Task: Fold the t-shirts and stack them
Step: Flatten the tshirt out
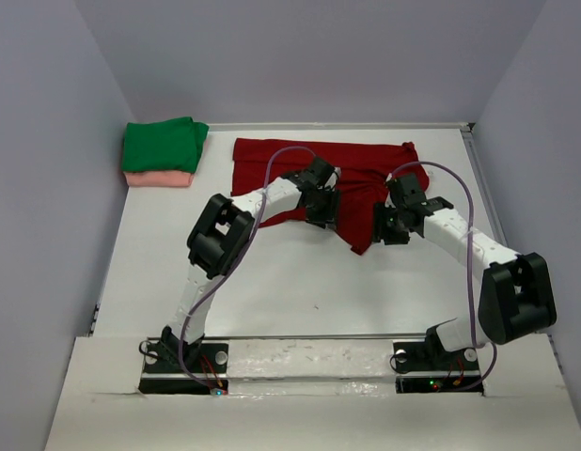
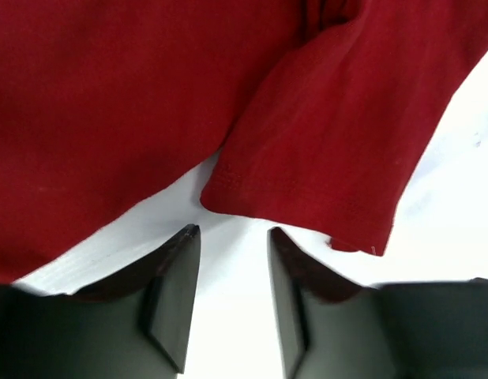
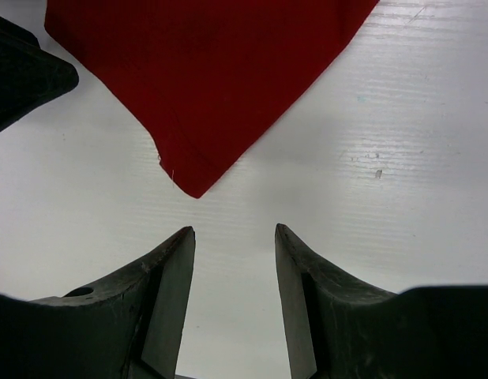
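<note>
A red t-shirt [image 1: 290, 162] lies partly spread at the back middle of the white table [image 1: 272, 282]. My left gripper [image 1: 321, 209] hovers at its near edge. In the left wrist view it [image 2: 232, 235] is open and empty, with a red sleeve hem [image 2: 307, 181] just ahead of the fingertips. My right gripper [image 1: 388, 228] is at the shirt's hanging corner [image 1: 361, 240]. In the right wrist view it [image 3: 232, 233] is open and empty, and the red corner [image 3: 204, 95] points at it from just ahead.
A folded green shirt [image 1: 164, 144] rests on a folded pink shirt [image 1: 159, 178] at the back left. Grey walls enclose the table on three sides. Part of the left arm [image 3: 23, 79] shows dark in the right wrist view.
</note>
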